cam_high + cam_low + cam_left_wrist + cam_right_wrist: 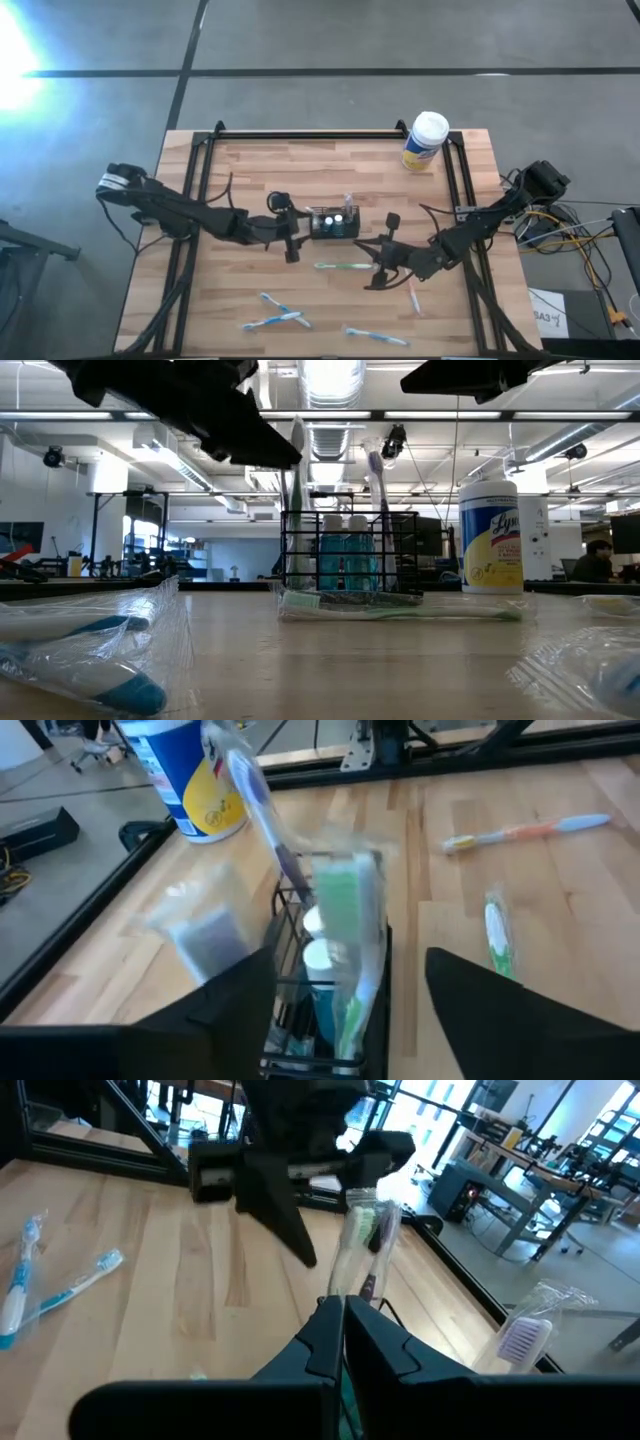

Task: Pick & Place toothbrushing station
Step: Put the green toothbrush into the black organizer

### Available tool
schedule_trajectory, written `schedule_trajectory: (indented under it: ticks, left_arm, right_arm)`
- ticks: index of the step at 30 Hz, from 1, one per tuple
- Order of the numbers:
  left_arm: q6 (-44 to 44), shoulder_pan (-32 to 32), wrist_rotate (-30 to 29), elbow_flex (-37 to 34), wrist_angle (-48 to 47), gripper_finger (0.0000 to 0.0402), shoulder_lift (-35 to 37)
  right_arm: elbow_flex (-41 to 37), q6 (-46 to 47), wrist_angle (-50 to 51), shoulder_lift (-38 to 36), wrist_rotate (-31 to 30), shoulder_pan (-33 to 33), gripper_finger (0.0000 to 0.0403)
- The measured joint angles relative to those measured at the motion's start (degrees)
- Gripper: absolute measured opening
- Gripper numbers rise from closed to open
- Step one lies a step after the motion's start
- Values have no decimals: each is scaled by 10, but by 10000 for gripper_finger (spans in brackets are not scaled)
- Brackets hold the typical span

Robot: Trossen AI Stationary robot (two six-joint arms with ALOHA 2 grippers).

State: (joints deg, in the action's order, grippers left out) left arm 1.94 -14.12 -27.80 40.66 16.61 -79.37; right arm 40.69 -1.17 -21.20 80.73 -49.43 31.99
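Toothbrushing station, a black wire holder with wrapped brushes, at mid-table, left gripper just left of it, fingers spread wide and empty, right gripper pinched closed, near-right of it, over a green toothbrush, yellow canister at far right.

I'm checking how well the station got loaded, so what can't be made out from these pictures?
- How deep the brushes sit in the toothbrushing station: too small from the high view, blurred in the left wrist view.
- The station's base: hidden in the low view by a wrapped green toothbrush.
- The canister label: cut off by its curve.
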Motion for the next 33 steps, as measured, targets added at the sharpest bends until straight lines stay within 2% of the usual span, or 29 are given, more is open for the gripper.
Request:
schedule_trajectory:
  ticks: [5, 8, 10, 12, 15, 17, 22, 31, 33]
  left_arm:
    - [13, -20, 41, 5, -72, 284, 83]
    - [20, -41, 111, 4, -122, 282, 149]
    - [16, -62, 126, -5, -143, 272, 195]
    - [7, -83, 123, -22, -149, 250, 245]
    - [-3, -105, 75, -60, -147, 196, 326]
    - [3, -112, 46, -91, -148, 149, 374]
    - [14, -112, 37, -173, -143, 21, 466]
    - [-37, -110, 48, -277, -128, 4, 524]
    - [-38, -106, 49, -300, -118, 4, 528]
  right_arm:
    - [0, 1, 0, 0, 0, 0, 11]
    - [-1, 2, 0, 0, 1, 0, 11]
    - [-3, 2, 0, 0, 1, 0, 11]
    - [-4, 6, 0, 0, 3, 0, 11]
    - [-4, 8, -1, 0, 3, 0, 11]
    - [-4, 8, -2, 0, 2, 0, 11]
    - [-4, 22, -1, 0, 2, 0, 11]
    - [-4, 36, -1, 0, 2, -10, 11]
    - [-4, 49, 0, 0, 19, -17, 11]
